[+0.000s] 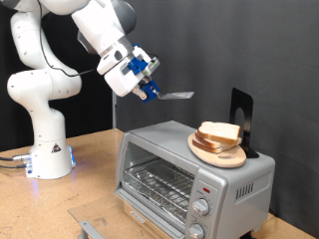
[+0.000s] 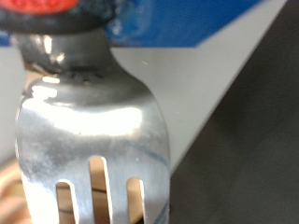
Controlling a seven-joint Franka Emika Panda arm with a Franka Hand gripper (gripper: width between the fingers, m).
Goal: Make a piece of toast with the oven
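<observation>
A silver slotted spatula (image 1: 175,96) is held in the blue-tipped jaws (image 1: 150,84) of the white arm, its blade pointed toward the exterior view's right. The jaws are closed on the spatula's handle and are raised well above the oven (image 1: 191,171), over its end at the exterior view's left. In the wrist view the spatula (image 2: 89,131) fills most of the picture, with its 3 slots seen and the handle clamped under a red and blue part.

The oven is seen on the wooden worktop (image 1: 70,204), with its glass door open and the wire rack visible inside. 2 round knobs and a red light are set on its front panel, at the exterior view's right of the door.

A round wooden plate (image 1: 217,152) is rested on top of the oven, toward the exterior view's right. The piece of toast (image 1: 219,132) is lain on that plate, on top of another bread slice (image 1: 208,144). A black stand (image 1: 242,112) is placed upright just behind the plate.
</observation>
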